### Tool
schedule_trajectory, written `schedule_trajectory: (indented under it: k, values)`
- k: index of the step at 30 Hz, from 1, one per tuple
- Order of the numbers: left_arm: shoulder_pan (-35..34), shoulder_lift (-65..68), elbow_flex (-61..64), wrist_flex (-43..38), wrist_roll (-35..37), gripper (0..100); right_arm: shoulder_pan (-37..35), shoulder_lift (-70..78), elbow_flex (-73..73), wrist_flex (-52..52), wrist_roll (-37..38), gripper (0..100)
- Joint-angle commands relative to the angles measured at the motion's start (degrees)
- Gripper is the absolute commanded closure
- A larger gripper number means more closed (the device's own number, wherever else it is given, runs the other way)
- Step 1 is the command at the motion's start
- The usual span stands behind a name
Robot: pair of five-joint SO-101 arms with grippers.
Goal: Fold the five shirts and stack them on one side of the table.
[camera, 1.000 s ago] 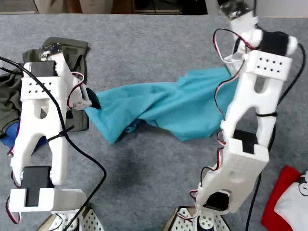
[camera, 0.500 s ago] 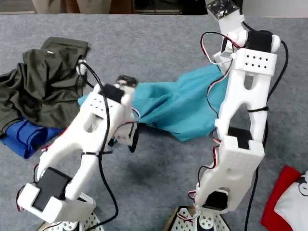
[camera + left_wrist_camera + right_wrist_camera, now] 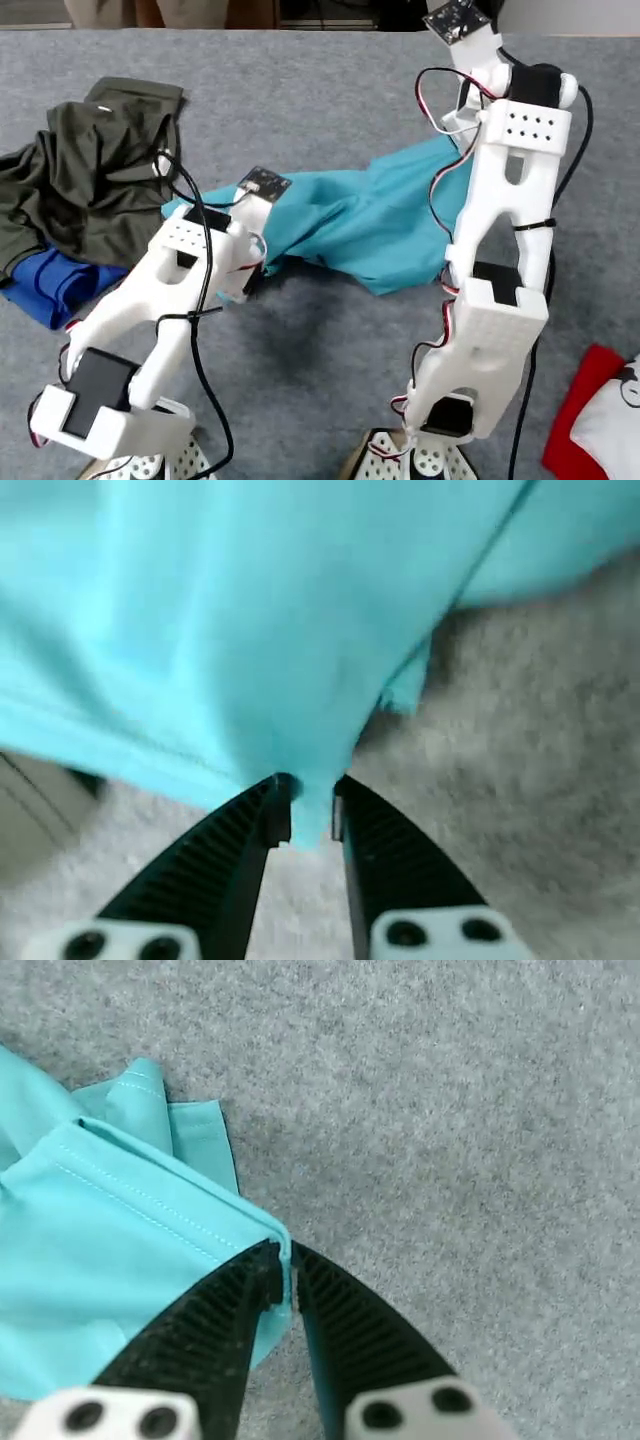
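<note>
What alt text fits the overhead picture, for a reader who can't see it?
A left arm and right arm, both white, each pinch an end of a teal shirt rumpled on a grey table. A dark green shirt lies heaped on a blue shirt at left; a red shirt and white shirt lie at near right.

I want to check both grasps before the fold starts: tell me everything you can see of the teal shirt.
The teal shirt is thin, soft-looking cloth with stitched hems. It is unfolded and wrinkled, and lies stretched slantwise across the middle of the grey table. The left gripper is shut on a bunched fold at one end. The right gripper is shut on a hemmed edge at the other.
</note>
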Motion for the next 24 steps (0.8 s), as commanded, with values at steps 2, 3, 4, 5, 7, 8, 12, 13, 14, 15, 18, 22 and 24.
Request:
schedule_trajectory:
  k: [2,3,4,5,7,8,12,13,14,15,18,22,24]
  values:
    - [-1.4,-1.7,2.6,-8.5,-5.9,93,-0.7,-0.1,0.0,-1.1,0.4,99.4]
    - [-1.7,-1.6,3.4,-9.8,-6.7,93,-0.7,-0.1,0.0,-1.1,0.4,99.4]
    - [-2.2,-1.6,4.3,-10.8,-7.1,93,-0.7,-0.1,0.0,-1.1,0.4,99.4]
    - [-2.5,-1.6,5.1,-11.4,-7.3,93,-0.7,-0.1,0.0,-1.1,0.4,99.4]
    - [-3.3,-1.6,6.0,-11.5,-8.0,93,-0.7,0.0,0.0,-1.1,0.4,99.4]
    - [-4.0,-1.6,6.4,-11.4,-8.5,93,-0.7,0.0,0.1,-1.1,0.4,99.4]
    - [-5.5,-2.2,6.0,-7.7,-9.9,93,-0.7,0.0,0.2,-1.1,0.4,99.4]
    - [-5.8,-2.2,5.4,-6.4,-9.9,93,-0.7,0.0,0.3,-1.1,0.4,99.4]
    - [-6.1,-2.2,4.3,-4.8,-9.9,93,-0.7,0.0,0.3,-1.1,0.4,99.4]
    - [-6.1,-2.2,2.8,-3.2,-9.9,93,-0.7,0.0,0.3,-1.1,0.4,99.4]
    - [-7.1,-2.2,-2.7,1.8,-9.7,93,-0.7,0.0,0.3,-1.1,0.4,99.4]
    - [-9.7,-1.7,-9.8,7.6,-9.7,93,-0.7,0.0,0.3,-1.1,0.4,99.4]
    - [-9.9,-1.6,-11.0,10.2,-9.8,93,-0.7,0.0,0.3,-1.1,0.4,99.4]
